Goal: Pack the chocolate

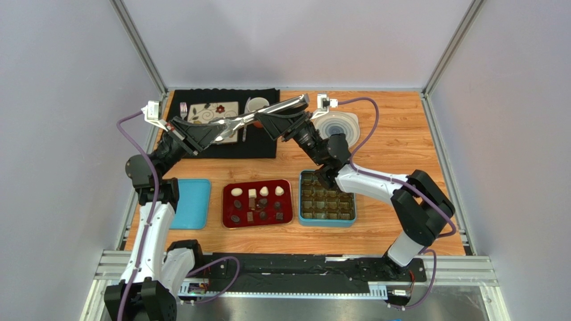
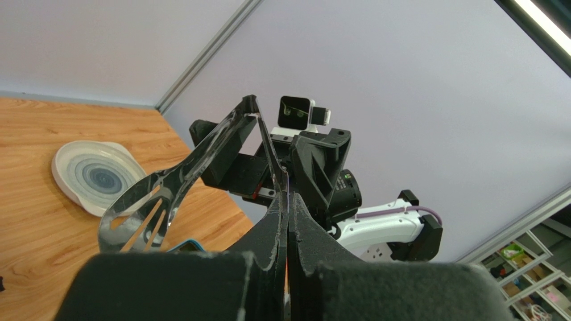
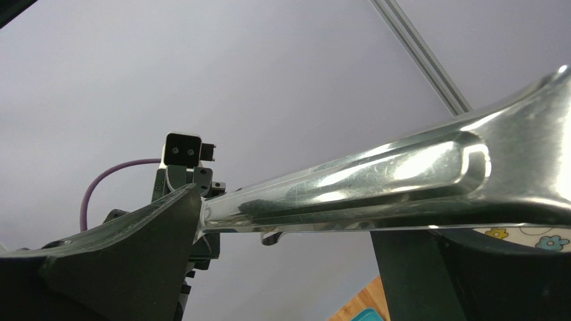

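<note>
Left wrist view, closest in: left gripper [image 2: 287, 200] fingers pressed tight together, clamped on one blade of the metal tongs [image 2: 208, 144]. The other blade, with a slotted head, hangs free beside them. The tongs run up and away to the right gripper [image 3: 295, 221].

Right wrist view: jaws spread wide, one finger either side of the tongs' shiny handle. Contact can't be made out.

Overhead: both arms raised over the back of the table, the tongs bridging them above a black mat [image 1: 265, 144].

The chocolate [image 1: 264, 191] sits on a red tray [image 1: 289, 200] at the near middle of the table, white pieces in the back row, dark ones in front. A teal box [image 1: 327, 222] with a brown gridded insert is just to the tray's right, and a blue lid [image 1: 191, 204] to its left.
</note>
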Motion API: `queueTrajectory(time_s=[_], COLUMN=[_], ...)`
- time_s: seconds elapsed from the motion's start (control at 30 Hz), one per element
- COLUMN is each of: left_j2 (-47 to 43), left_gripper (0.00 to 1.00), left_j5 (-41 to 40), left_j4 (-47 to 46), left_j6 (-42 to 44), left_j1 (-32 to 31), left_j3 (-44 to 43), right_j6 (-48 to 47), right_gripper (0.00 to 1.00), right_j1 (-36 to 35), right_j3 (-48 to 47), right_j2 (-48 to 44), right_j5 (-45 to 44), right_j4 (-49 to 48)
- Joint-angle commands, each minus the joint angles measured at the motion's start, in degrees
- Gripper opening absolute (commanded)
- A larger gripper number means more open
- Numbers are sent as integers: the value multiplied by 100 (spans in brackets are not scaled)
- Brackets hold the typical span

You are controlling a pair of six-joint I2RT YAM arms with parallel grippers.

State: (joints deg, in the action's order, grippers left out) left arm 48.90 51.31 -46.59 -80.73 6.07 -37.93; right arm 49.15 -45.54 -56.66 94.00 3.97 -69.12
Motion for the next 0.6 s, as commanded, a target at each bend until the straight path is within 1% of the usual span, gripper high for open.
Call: queueTrajectory(time_s=[0.0,0.03,0.1,0.13,0.2,0.23,0.33,0.57], left_j2=[-83,-74,-65,-57,-57,-48,-30,-48], left_gripper=[0,0,0,0,0,0,0,0], left_j5=[55,46,72,72,81,81,90,142], left_j4=[-263,-263,-263,-263,-272,-263,-281,-254], left_j6=[-66,-66,-57,-48,-39,-31,-4,66], left_j1=[-26,-18,-18,-18,-18,-18,-18,-9], left_j3=[14,5,23,23,32,32,58,163], right_j6=[-45,-28,-37,-37,-71,-80,-159,-615], right_gripper=[91,87,83,79,75,71,63,54], right_j1=[-87,-87,-87,-87,-87,-87,-95,-78], right_j3=[-363,-380,-381,-363,-275,-240,-126,85], right_j2=[66,84,49,-12,-74,-127,-320,-891], right_j5=[95,130,209,210,183,183,175,8], right_j4=[4,56,66,74,74,92,144,487])
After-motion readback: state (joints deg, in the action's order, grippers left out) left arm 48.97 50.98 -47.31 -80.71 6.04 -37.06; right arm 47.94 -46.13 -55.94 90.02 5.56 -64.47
